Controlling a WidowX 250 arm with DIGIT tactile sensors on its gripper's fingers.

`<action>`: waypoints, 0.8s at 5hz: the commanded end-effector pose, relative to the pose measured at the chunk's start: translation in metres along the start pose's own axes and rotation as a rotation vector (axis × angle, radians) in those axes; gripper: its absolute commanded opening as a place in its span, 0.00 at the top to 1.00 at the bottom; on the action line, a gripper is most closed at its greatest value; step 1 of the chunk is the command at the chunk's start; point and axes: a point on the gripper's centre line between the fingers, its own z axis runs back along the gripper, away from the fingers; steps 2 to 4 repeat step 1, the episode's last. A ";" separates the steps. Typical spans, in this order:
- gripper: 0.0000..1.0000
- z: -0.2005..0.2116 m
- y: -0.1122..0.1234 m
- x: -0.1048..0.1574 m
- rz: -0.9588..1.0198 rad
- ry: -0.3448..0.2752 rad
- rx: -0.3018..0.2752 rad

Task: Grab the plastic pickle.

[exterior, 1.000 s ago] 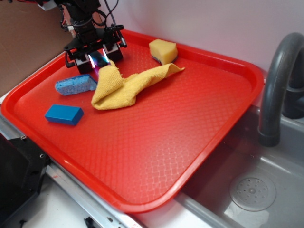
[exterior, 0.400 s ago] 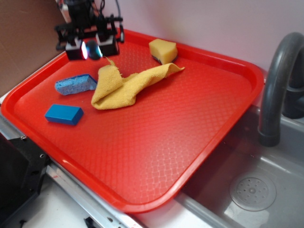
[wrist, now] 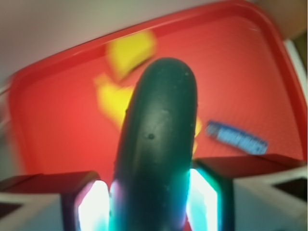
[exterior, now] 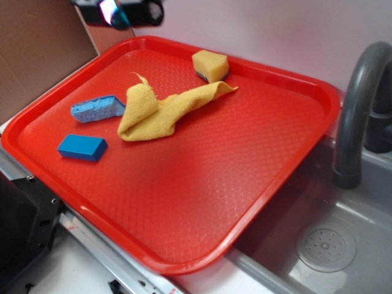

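Note:
My gripper (exterior: 119, 12) is at the top left of the exterior view, raised above the far left corner of the red tray (exterior: 288, 165). It is shut on the plastic pickle (exterior: 118, 15), a glossy dark teal-green oval. In the wrist view the pickle (wrist: 159, 139) fills the middle, clamped between my two lit fingers (wrist: 91, 207), and my gripper (wrist: 153, 204) hangs well above the tray (wrist: 57, 130).
On the tray lie a yellow cloth (exterior: 162, 110), a light blue sponge (exterior: 97, 108), a bright blue block (exterior: 82, 147) and a yellow sponge (exterior: 210, 65). A brown board (exterior: 37, 55) stands at the left. A grey faucet (exterior: 358, 104) and sink (exterior: 324, 245) are at the right.
My gripper has risen from the tray's far left part, next to the cloth, up towards the top edge of the view, carrying the pickle with it.

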 end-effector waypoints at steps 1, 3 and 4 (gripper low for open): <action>1.00 0.019 0.021 -0.018 -0.045 -0.031 -0.039; 1.00 0.019 0.021 -0.018 -0.045 -0.031 -0.039; 1.00 0.019 0.021 -0.018 -0.045 -0.031 -0.039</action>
